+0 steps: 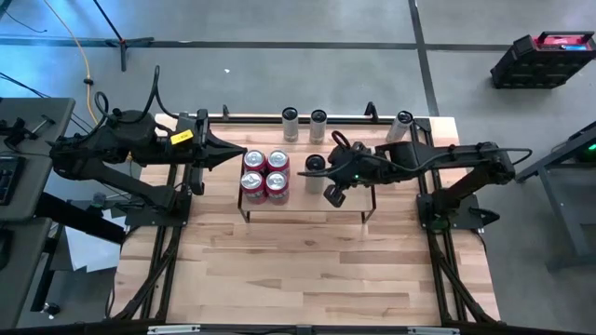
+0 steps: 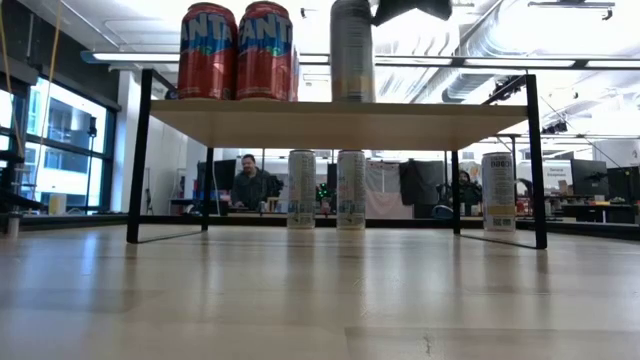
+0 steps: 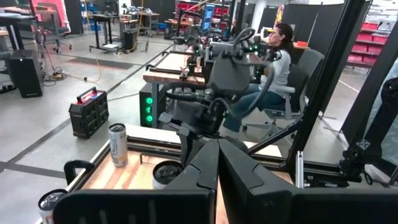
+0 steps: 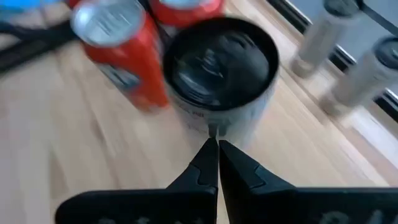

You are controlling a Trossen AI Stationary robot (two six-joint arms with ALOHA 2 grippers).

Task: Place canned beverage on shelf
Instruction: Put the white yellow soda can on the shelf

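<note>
The shelf [image 1: 300, 193] [image 2: 340, 122] stands mid-table. On its board stand several red cans [image 1: 265, 174] [image 2: 236, 50] at the left, and a grey dark-topped can [image 1: 316, 164] [image 2: 352, 50] [image 4: 221, 74] upright beside them. My right gripper [image 1: 329, 168] [image 4: 217, 146] is shut, slanting down from the table's right, its tips at that can's upper wall. My left gripper [image 1: 240, 154] [image 3: 217, 144] is shut and level, just left of the red cans and above the table, touching nothing. My right gripper's shut fingertips [image 4: 210, 152] stand right at the grey can's upper wall [image 4: 214, 124], on its right-hand side below the rim. Whether they touch it I cannot tell. The can stands upright on the shelf board.
Three tall white cans [image 1: 291, 121] [image 1: 318, 123] [image 1: 402, 124] stand on the table behind the shelf, near its far edge. The shelf's right end [image 2: 450, 115] is bare. Wide tabletop [image 1: 307, 270] lies open toward the near edge. People sit at desks beyond the table.
</note>
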